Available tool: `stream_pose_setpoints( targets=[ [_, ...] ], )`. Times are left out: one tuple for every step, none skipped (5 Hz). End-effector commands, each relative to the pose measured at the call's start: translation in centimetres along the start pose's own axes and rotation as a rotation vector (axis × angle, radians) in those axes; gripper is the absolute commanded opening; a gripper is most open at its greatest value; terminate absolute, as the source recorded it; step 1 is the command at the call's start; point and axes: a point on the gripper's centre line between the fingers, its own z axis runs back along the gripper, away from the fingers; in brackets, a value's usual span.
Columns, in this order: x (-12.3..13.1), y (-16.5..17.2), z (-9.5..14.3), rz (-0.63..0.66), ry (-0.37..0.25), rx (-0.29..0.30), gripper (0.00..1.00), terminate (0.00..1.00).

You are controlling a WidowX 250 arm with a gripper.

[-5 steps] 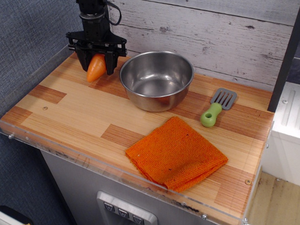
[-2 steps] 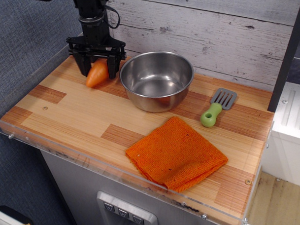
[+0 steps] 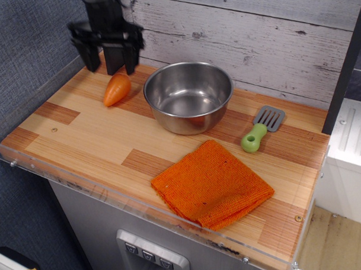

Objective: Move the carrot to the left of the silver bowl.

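Carrot point(image 3: 116, 89) lies on the desk point(image 3: 86, 138) near its back-left corner, just left of the bowl point(image 3: 188, 96). Tool point(image 3: 106, 54) hangs above it, released, holding nothing.

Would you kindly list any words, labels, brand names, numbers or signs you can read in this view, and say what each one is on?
None: no readable text appears anywhere in this view.
The silver bowl, carrot, orange cloth and spatula carry no markings.
The claw is motion-blurred; no label can be made out.
The buttons below the counter are too small to show any symbols.
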Motion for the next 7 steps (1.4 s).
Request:
stream_pose_setpoints(
  targets=[
    [-3.0,-1.6,9.8,-0.071,-0.092,-0.068,1.00,0.00],
    [-5.1,-3.5,9.8,-0.131,-0.063,-0.034,1.00,0.00],
    [-7.6,-5.1,10.0,-0.199,-0.058,-0.063,1.00,0.00],
    [-8.8,-6.4,10.0,-0.236,-0.064,-0.066,1.00,0.00],
    [-9.4,-6.8,9.8,-0.248,-0.063,-0.054,1.00,0.00],
    [-9.3,-7.1,9.8,-0.284,-0.069,-0.060,1.00,0.00],
    [-8.9,-7.2,10.3,-0.357,-0.026,-0.054,1.00,0.00]
  ],
)
